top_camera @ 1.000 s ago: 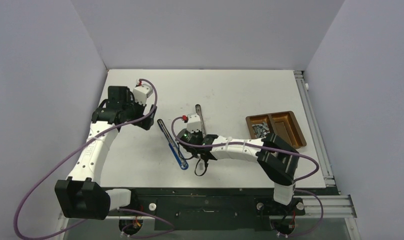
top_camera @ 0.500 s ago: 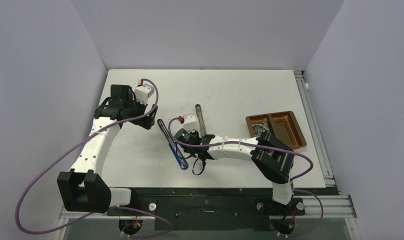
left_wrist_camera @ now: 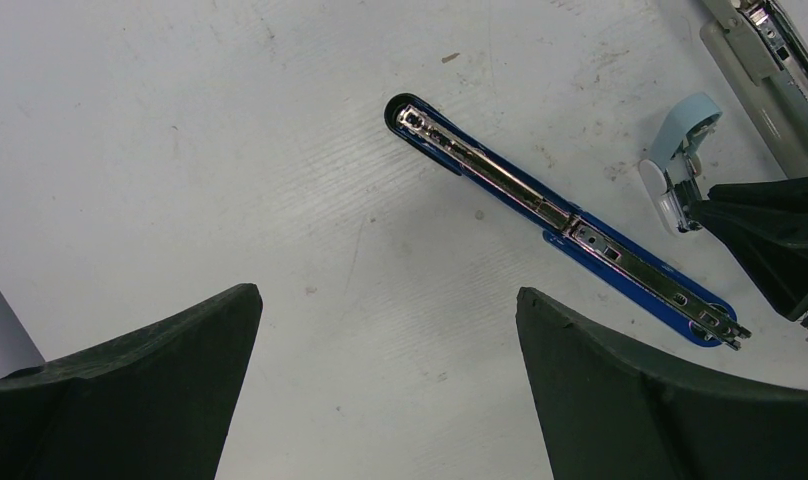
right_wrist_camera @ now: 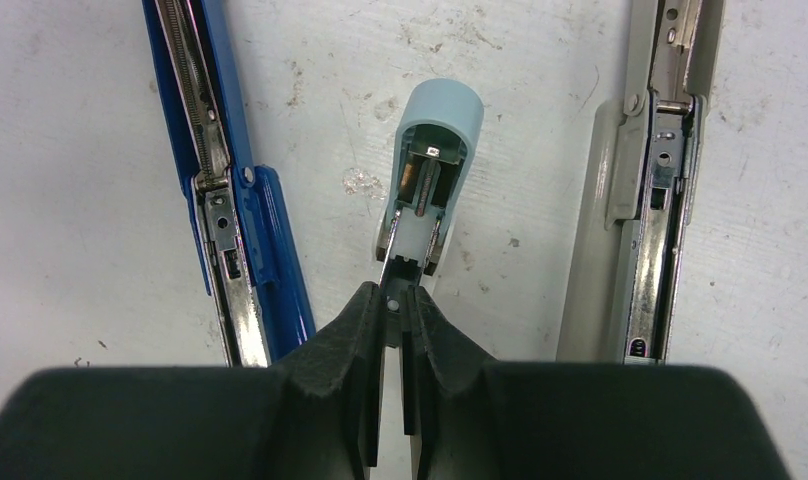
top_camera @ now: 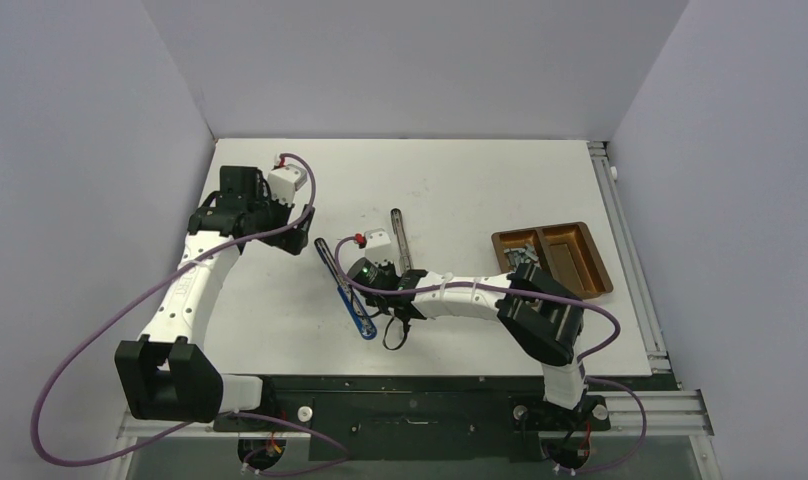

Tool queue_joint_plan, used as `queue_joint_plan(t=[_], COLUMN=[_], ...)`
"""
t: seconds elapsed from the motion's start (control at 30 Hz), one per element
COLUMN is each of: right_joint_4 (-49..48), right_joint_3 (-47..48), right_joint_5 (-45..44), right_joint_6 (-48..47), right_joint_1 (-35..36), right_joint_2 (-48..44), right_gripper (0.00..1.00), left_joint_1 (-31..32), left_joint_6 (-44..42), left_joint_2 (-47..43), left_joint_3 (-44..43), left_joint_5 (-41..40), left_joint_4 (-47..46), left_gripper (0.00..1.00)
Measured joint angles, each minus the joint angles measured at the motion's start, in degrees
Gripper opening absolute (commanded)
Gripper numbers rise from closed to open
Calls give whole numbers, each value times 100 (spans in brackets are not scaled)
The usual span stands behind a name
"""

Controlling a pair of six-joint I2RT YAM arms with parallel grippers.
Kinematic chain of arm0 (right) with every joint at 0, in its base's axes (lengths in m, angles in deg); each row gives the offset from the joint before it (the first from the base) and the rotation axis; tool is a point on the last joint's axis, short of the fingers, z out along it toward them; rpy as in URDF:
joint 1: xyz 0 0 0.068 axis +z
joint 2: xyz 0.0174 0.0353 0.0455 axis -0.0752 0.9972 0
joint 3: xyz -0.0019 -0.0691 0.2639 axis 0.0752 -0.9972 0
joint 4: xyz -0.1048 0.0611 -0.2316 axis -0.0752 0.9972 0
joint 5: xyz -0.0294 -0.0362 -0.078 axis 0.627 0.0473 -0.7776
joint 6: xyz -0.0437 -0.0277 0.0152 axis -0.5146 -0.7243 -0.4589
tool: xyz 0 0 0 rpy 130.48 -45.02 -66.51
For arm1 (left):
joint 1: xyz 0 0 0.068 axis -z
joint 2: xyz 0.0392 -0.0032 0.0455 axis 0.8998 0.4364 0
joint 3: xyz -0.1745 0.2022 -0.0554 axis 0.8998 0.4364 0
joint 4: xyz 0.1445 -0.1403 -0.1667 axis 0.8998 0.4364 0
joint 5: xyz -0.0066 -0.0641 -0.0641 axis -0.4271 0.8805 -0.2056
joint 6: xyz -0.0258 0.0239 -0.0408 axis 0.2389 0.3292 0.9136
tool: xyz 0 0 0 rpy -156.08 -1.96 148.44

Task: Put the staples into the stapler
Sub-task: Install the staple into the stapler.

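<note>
Top view: the staples (top_camera: 520, 257) sit in the left compartment of the brown tray (top_camera: 540, 231) at the right of the frame, right beside the right arm's elbow. They're too tiny to tell which way the strips lie. The blue stapler (top_camera: 345, 290) lies folded out flat near the middle, with its long axis running steeply from upper left to lower right. The grey stapler (top_camera: 400, 240) is just right of it, almost straight up and down the frame. The right gripper (top_camera: 372, 268) is parked between those two, and the left gripper (top_camera: 302, 232) hovers to the upper left of the blue one.

Left wrist view: the left gripper (left_wrist_camera: 385, 300) has its fingers spread wide with nothing between them, just white table (left_wrist_camera: 180, 150). The blue stapler (left_wrist_camera: 570, 225) cuts diagonally from top centre down to the right edge.

Right wrist view: the right gripper (right_wrist_camera: 400, 300) is pinched closed on the tail end of the little pale blue stapler (right_wrist_camera: 435, 150). Its rounded nose points up the frame and its long axis is nearly vertical. The blue stapler (right_wrist_camera: 230, 200) is on its left and the grey stapler (right_wrist_camera: 650, 200) on its right, both roughly parallel to it.
</note>
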Motion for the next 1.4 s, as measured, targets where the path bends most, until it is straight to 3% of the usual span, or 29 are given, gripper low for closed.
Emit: queue_joint_plan(t=[1.4], right_joint_4=[-136], right_joint_3=[0], right_joint_5=[179], right_joint_6=[7], right_joint_1=[-66], right_joint_2=[37], right_gripper=[9], left_joint_1=[-31], left_joint_6=[-26], left_joint_2=[13], left_joint_3=[0], left_joint_5=[-33], left_joint_4=[-46], left_gripper=[98])
